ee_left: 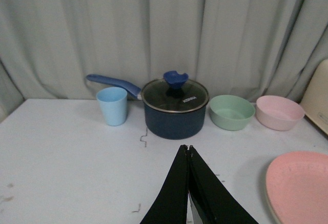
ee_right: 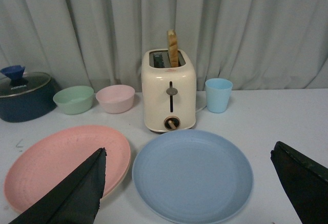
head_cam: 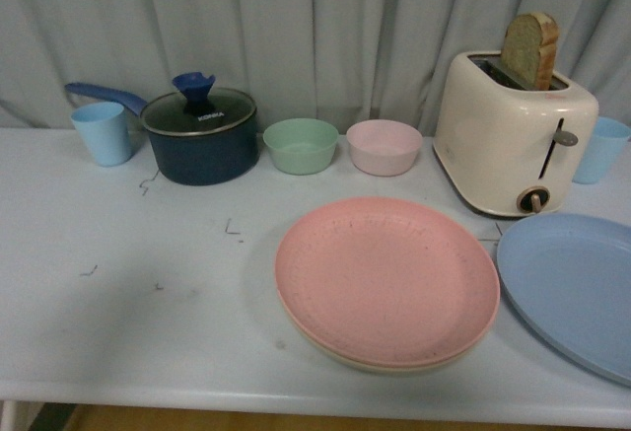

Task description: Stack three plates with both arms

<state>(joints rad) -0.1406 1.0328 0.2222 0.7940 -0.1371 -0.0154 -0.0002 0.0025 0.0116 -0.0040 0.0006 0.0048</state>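
Note:
The pink plate (head_cam: 386,278) lies on top of the beige plate (head_cam: 340,355), of which only the rim shows, near the table's front middle. The light blue plate (head_cam: 577,288) lies alone to their right, partly cut off by the front view's edge. Neither arm shows in the front view. My left gripper (ee_left: 187,149) is shut and empty, above the bare table left of the pink plate (ee_left: 300,185). My right gripper (ee_right: 188,155) is open wide, its fingers either side of the blue plate (ee_right: 192,172), with the pink plate (ee_right: 61,160) beside it.
At the back stand a blue cup (head_cam: 103,133), a dark blue lidded saucepan (head_cam: 200,135), a green bowl (head_cam: 301,145), a pink bowl (head_cam: 384,146), a cream toaster (head_cam: 513,130) with bread in it, and another blue cup (head_cam: 601,149). A curtain hangs behind.

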